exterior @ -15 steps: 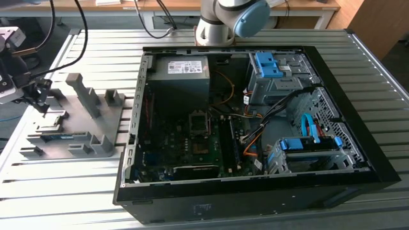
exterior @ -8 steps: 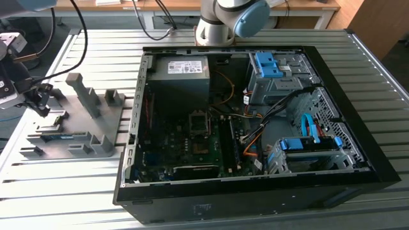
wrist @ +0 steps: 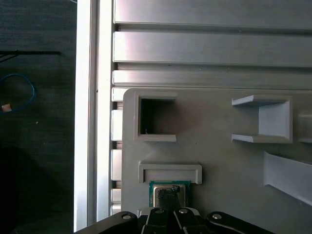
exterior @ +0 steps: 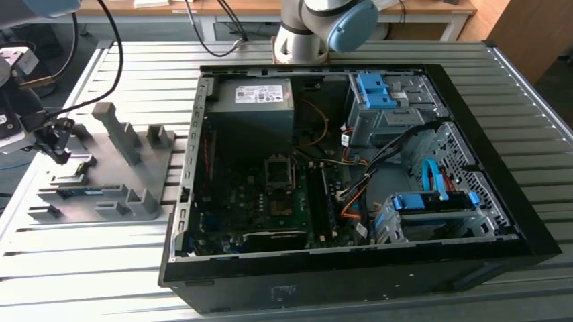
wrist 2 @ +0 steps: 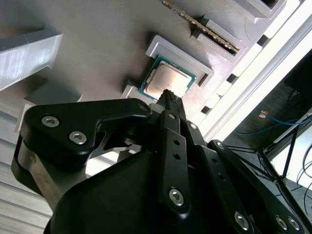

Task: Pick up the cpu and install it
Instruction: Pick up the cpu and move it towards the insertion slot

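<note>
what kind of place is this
Probably a robotics lab bench for PC assembly: an open PC case sits on a slatted metal table, a robot arm stands by it, and a grey tray beside it holds a cpu.

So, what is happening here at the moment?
One robot arm is working at the grey parts holder, which lies on the table at the exterior view's left, beside the open computer case. Its gripper hangs right above the CPU; whether they touch, I cannot tell. The CPU lies flat in its pocket in the holder and is not yet lifted or installed.
</note>
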Motion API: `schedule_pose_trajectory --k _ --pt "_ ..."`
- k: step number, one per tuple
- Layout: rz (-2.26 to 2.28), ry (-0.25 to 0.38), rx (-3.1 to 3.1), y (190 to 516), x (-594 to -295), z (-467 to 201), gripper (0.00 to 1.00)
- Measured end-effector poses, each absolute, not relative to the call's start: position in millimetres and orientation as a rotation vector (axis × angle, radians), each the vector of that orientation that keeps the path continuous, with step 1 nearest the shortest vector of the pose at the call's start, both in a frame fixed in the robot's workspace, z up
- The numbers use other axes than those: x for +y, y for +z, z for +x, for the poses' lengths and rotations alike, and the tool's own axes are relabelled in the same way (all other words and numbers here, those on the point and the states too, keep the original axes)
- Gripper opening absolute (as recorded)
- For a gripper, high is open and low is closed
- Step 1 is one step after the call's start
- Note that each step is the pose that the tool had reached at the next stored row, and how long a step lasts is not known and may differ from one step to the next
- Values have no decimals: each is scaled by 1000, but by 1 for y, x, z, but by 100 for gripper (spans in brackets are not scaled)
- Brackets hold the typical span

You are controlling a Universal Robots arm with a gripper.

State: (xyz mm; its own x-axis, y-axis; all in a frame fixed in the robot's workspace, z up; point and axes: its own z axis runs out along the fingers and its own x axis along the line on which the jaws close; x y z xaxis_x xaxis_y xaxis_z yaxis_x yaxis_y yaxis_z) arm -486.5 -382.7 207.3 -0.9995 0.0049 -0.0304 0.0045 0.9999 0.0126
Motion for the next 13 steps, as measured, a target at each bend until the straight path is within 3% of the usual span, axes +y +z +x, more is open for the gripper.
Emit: schedule_pose_trajectory --k 7,13 --pt "7 20 3111 207 -383 -487 11" --pt "7 19 3111 207 -383 -487 35"
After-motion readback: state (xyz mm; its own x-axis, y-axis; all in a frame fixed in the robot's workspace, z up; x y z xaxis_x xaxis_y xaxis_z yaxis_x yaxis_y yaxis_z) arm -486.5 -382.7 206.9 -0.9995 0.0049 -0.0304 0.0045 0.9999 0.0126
